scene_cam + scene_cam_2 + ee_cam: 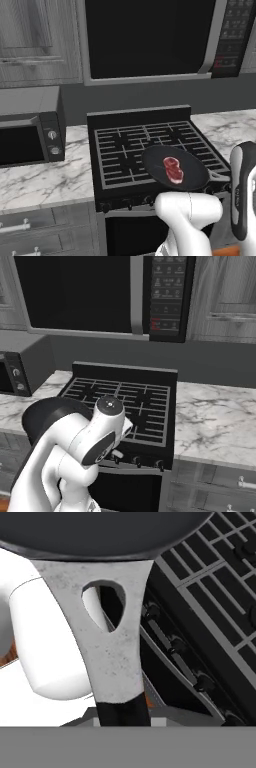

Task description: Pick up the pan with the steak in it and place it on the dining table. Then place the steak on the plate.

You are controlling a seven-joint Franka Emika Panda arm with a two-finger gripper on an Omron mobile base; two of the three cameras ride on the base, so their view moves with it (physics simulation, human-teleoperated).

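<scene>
Listing by size, largest first.

Wall unit: big dark microwave (150, 37) with a grey frame, upright handle and keypad at its right side, hung above the stove; grey wood cabinets (37, 40) beside it.

Counter (45, 175): white-and-grey marble over grey drawers, running either side of the stove, seen also on the far side (215, 416).

Stove (145, 145): black, grey grates on top, a row of knobs (137, 460) along its front edge, oven door below.

Small microwave (27, 135): grey, two round dials on its right panel, standing on the counter left of the stove, against the back wall.

Pan (175, 167): round, black, shallow. It is held up in the air in front of the stove. Its handle (112, 642) points toward the arm; up close it is a mottled grey strip with a teardrop hole, going black at the near end.

Steak (173, 169): red with pale marbling, lying flat in the pan, at about the centre.

Gripper: fingertips seen on either side of the black handle end, grasping it.
</scene>
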